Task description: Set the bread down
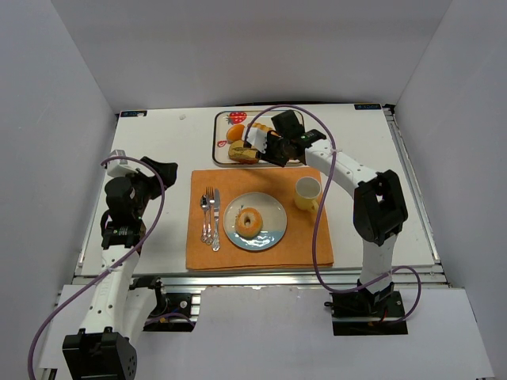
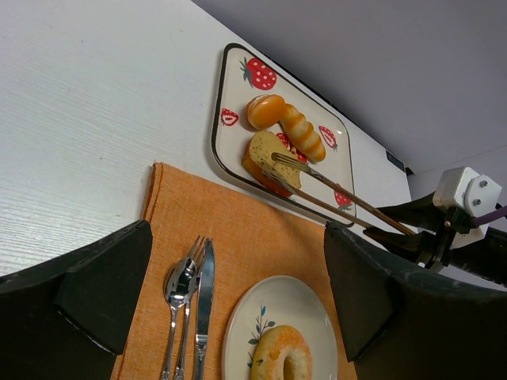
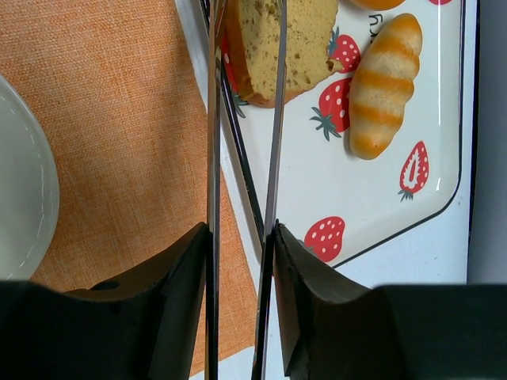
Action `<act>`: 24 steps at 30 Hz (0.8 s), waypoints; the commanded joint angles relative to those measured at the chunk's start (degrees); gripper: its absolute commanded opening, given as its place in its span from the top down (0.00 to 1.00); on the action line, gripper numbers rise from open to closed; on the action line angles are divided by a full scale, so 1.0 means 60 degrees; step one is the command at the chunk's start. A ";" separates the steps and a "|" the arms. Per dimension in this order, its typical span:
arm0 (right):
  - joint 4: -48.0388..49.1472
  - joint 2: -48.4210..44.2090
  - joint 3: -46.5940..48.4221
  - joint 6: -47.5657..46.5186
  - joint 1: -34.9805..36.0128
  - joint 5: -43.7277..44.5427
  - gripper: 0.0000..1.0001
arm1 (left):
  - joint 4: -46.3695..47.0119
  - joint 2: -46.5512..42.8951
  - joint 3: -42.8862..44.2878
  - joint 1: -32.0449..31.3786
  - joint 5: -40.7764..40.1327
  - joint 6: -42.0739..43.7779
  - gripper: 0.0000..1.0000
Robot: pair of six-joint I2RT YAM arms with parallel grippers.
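The ring-shaped bread [image 1: 250,222] [image 2: 281,356] lies on the white plate [image 1: 273,207] on the orange placemat [image 1: 309,245]. The thick loaf slice [image 1: 243,150] [image 2: 265,150] [image 3: 277,39] lies at the near edge of the strawberry tray [image 1: 222,127]. My right gripper [image 1: 273,146] [image 3: 242,237] is shut on metal tongs [image 2: 333,190] [image 3: 212,158]. The tongs' two tips straddle the loaf slice. My left gripper [image 1: 158,170] [image 2: 234,273] hangs open and empty over the table left of the placemat.
A striped roll [image 3: 380,87] and a round orange bun [image 2: 265,111] share the tray [image 3: 380,206]. A yellow cup [image 1: 307,192] stands on the placemat right of the plate. A fork, spoon and knife [image 1: 210,218] lie left of the plate.
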 commanded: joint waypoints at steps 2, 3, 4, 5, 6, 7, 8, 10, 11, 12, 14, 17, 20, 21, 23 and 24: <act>0.0238 0.0198 0.0414 -0.0097 -0.0041 0.0332 0.57 | -0.0007 -0.0171 -0.0020 -0.0039 -0.0085 -0.0039 0.02; 0.0224 0.0257 0.0415 -0.0112 -0.0042 0.0406 0.57 | 0.0008 -0.0171 -0.0020 -0.0039 -0.0086 -0.0040 0.02; 0.0209 0.0388 0.0473 -0.0112 -0.0027 0.0465 0.57 | -0.0007 -0.0171 -0.0005 -0.0039 -0.0086 -0.0040 0.02; 0.0166 0.0433 0.0560 -0.0126 -0.0027 0.0538 0.58 | -0.0036 -0.0171 -0.0005 -0.0025 -0.0086 -0.0025 0.02; 0.0064 0.0477 0.0605 -0.0141 -0.0027 0.0568 0.58 | -0.0065 -0.0171 0.0053 -0.0039 -0.0071 -0.0010 0.02; 0.0019 0.0521 0.0619 -0.0156 -0.0041 0.0568 0.58 | -0.0109 -0.0171 0.0068 -0.0039 -0.0085 0.0004 0.02; -0.0025 0.0536 0.0649 -0.0185 -0.0027 0.0582 0.59 | -0.0124 -0.0186 0.0082 -0.0039 -0.0115 0.0033 0.02; -0.0142 0.0579 0.0663 -0.0229 -0.0027 0.0626 0.61 | -0.0109 -0.0171 0.0083 -0.0039 -0.0100 0.0019 0.02; -0.0201 0.0594 0.0693 -0.0229 -0.0027 0.0641 0.62 | -0.0095 -0.0186 0.0083 -0.0039 -0.0115 0.0005 0.02; -0.0245 0.0623 0.0736 -0.0244 -0.0027 0.0656 0.68 | -0.0051 -0.0171 0.0054 -0.0039 -0.0115 -0.0010 0.02; -0.0464 0.0653 0.0882 -0.0156 -0.0027 0.0670 0.76 | -0.0007 -0.0171 0.0039 -0.0039 -0.0100 -0.0054 0.02; -0.0640 0.0536 0.0971 0.0020 -0.0071 0.0568 0.87 | 0.0023 -0.0171 0.0053 -0.0039 -0.0100 -0.0069 0.02; -0.0626 0.0141 0.0942 0.0225 -0.0188 0.0290 0.97 | -0.0036 -0.0142 0.0112 -0.0025 -0.0100 -0.0025 0.02; -0.0626 -0.0150 0.0884 0.0269 -0.0203 0.0203 0.97 | -0.0065 -0.0142 0.0126 -0.0039 -0.0086 -0.0010 0.02; -0.0597 -0.0502 0.0781 0.0415 -0.0290 -0.0076 0.98 | -0.0065 -0.0142 0.0127 -0.0025 -0.0086 0.0004 0.02; -0.0597 -0.0910 0.0563 0.0459 -0.0320 -0.0193 0.98 | -0.0051 -0.0157 0.0127 -0.0039 -0.0100 0.0004 0.02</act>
